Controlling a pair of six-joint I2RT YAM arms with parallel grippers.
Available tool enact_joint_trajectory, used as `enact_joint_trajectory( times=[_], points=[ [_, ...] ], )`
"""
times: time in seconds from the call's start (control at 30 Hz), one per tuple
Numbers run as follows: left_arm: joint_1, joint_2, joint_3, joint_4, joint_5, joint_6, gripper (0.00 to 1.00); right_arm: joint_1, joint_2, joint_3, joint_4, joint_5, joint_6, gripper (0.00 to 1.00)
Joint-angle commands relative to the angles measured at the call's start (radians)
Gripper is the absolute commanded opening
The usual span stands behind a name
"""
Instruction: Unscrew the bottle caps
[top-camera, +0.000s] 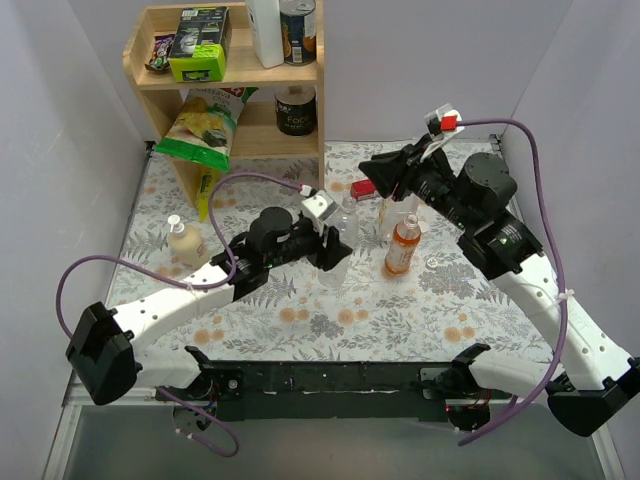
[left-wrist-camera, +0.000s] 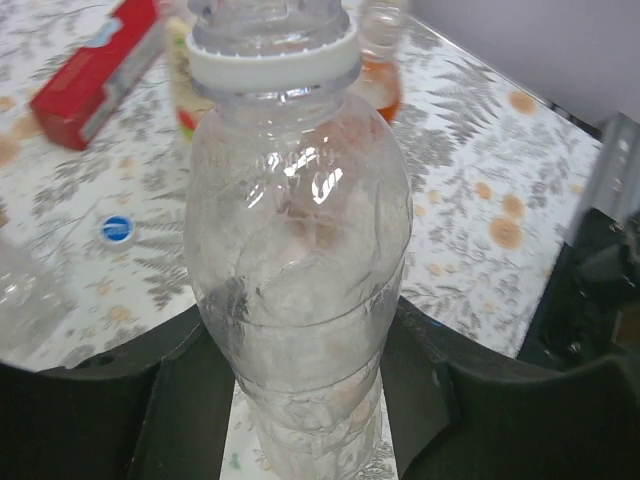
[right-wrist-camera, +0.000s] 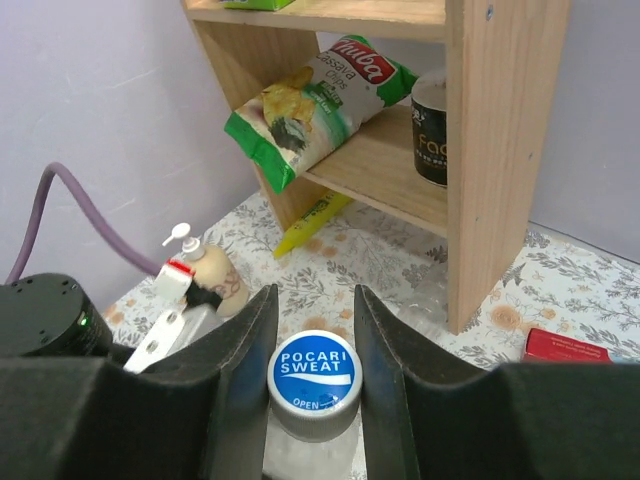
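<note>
My right hand is clamped on the blue bottle cap of a clear bottle, at eleven o'clock from the orange bottle on the worktop. My left hand grips the same clear bottle by its body.

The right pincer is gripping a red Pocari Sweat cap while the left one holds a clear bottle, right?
Not red: the cap in the right pincer is blue, as the right wrist view shows. The left pincer does hold a clear bottle.

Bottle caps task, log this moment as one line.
left end effector: gripping clear bottle | right end effector: closed on blue cap
</note>
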Motion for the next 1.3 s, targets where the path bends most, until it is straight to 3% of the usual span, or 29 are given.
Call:
enact_joint_trajectory(
  times=[0.0,0.07,0.17,0.33,0.5,0.9,1.27],
  points=[
    [0.145,-0.098,-0.042,0.060,-0.200,-0.060,0.36,0.149,-0.014,-0.014,-0.037,0.188,-0.086,0.19],
    [0.244,-0.107,-0.050,0.063,-0.202,-0.082,0.36,0.208,-0.013,-0.059,-0.042,0.277,-0.093,0.19],
    [0.307,-0.124,-0.051,0.054,-0.264,-0.070,0.37,0.281,-0.027,-0.172,-0.015,0.354,-0.065,0.19],
    [0.330,-0.182,-0.080,0.055,-0.324,-0.047,0.38,0.370,0.005,-0.332,0.061,0.405,-0.002,0.18],
    [0.330,-0.207,-0.114,0.065,-0.279,-0.050,0.39,0.386,0.134,-0.494,0.214,0.452,0.041,0.18],
    [0.327,-0.209,-0.169,0.147,-0.218,-0.111,0.40,0.329,0.439,-0.547,0.387,0.566,0.047,0.21],
    [0.292,-0.176,-0.177,0.163,-0.155,-0.049,0.42,0.303,0.561,-0.563,0.378,0.639,0.050,0.36]
  ],
)
